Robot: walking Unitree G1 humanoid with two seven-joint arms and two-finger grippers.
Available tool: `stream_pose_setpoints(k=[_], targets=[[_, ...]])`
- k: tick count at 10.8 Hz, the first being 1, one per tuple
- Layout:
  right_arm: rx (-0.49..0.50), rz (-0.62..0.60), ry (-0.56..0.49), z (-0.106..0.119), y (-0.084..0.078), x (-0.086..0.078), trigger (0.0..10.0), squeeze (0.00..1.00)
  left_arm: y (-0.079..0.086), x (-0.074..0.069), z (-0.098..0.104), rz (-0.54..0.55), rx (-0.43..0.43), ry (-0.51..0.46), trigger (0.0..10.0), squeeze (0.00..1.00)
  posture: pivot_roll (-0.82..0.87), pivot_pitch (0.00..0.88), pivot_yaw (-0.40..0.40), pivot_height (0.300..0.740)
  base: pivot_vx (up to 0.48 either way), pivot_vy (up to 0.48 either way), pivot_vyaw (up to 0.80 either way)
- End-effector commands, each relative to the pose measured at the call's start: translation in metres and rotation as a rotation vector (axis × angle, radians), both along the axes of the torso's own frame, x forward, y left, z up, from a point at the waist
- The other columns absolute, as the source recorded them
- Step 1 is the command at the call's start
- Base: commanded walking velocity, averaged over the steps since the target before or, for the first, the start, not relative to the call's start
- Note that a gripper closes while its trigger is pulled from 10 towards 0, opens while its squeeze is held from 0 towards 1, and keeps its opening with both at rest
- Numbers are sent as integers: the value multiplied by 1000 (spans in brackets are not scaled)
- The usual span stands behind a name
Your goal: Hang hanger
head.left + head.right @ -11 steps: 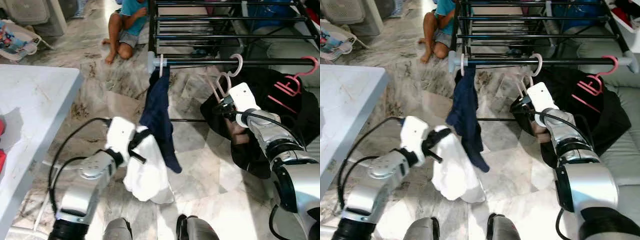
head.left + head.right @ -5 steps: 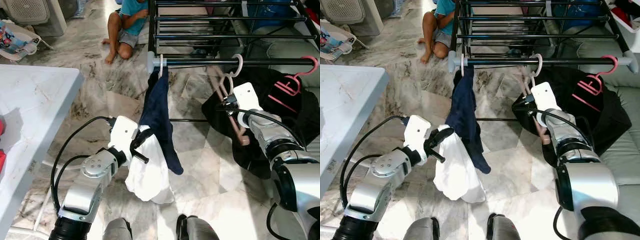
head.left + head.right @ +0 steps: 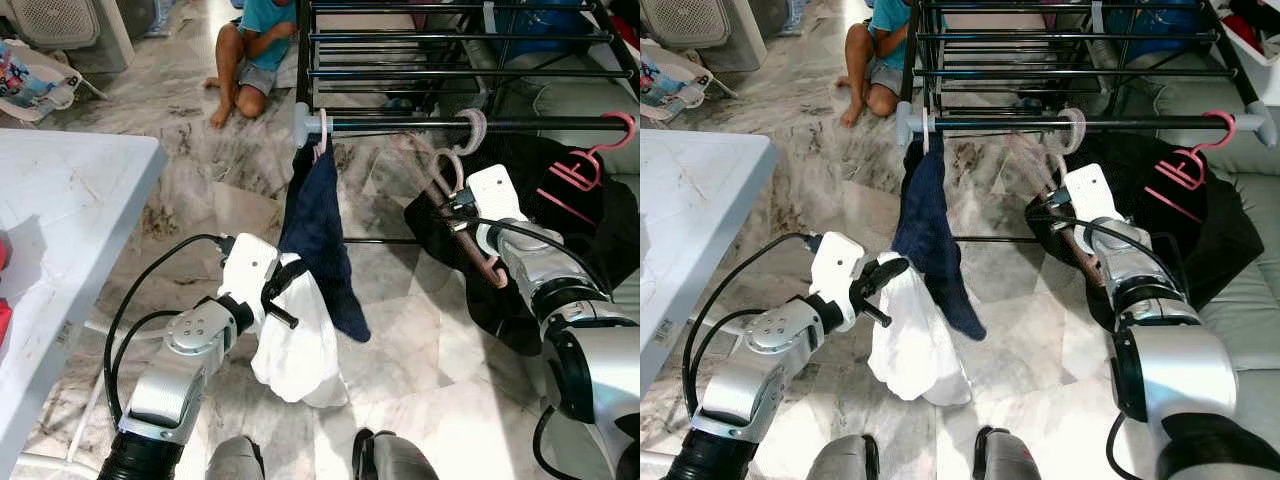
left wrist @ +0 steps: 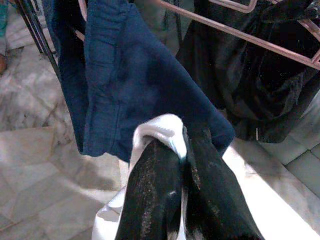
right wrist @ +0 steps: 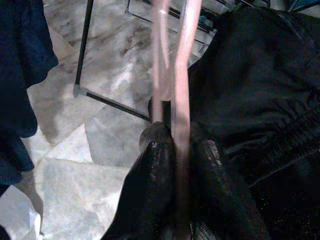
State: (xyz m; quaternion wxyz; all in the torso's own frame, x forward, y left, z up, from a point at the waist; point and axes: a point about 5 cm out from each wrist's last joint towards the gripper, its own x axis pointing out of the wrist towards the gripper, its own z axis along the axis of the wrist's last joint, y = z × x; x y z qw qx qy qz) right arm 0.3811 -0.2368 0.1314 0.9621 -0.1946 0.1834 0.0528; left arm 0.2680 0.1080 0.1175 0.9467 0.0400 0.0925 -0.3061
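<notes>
A pale pink hanger (image 3: 446,180) hooks over the black front rail (image 3: 400,124) of the drying rack, its body blurred and slanting down toward the floor. My right gripper (image 3: 452,206) is shut on the hanger bar (image 5: 180,95), just below the rail. A navy garment (image 3: 320,230) hangs from the rail's left end. Beside it my left gripper (image 3: 283,292) is shut on a white cloth (image 3: 295,345) that droops to the floor; its fingers (image 4: 150,190) pinch the cloth's fold in front of the navy fabric (image 4: 125,75).
A brighter pink hanger (image 3: 590,160) with a black garment (image 3: 560,230) hangs at the rail's right end. A person (image 3: 255,45) sits on the marble floor to the left of the rack. A white table (image 3: 70,210) stands at the left, a grey sofa (image 3: 1240,300) at the right.
The pink hanger's lower body has swung down and right in my right gripper, its hook staying on the rail. My left gripper shifted slightly right with the white cloth.
</notes>
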Motion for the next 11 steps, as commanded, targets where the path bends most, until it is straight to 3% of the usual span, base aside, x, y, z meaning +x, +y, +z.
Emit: stream_pose_setpoints(k=[1, 4, 7, 9, 10, 11], targets=[[7, -11, 11, -1, -1, 0, 0, 0, 1, 4, 6, 1, 6, -35, 10000, 0, 123, 124, 21, 740, 0, 0, 0], [25, -1, 3, -3, 5, 0, 0, 0, 0, 6, 6, -1, 9, -39, 10000, 0, 118, 109, 25, 740, 0, 0, 0], [85, -34, -125, -5, 15, -1, 0, 0, -4, 9, 4, -1, -6, -58, 10000, 0, 88, 43, 20, 740, 0, 0, 0], [175, -70, -217, -13, 6, -12, 4667, 0, -8, 13, 5, 25, -14, -71, 10000, 0, 68, 6, 3, 740, 0, 0, 0], [199, -120, -242, -19, -2, -19, 10000, 0, -11, 13, 4, 22, -21, -80, 10000, 0, 56, 0, -3, 740, 0, 0, 0], [236, -191, -285, -26, -11, -30, 10000, 0, -14, 13, 3, 21, -27, -83, 10000, 0, 42, 0, -9, 740, 0, 0, 0]])
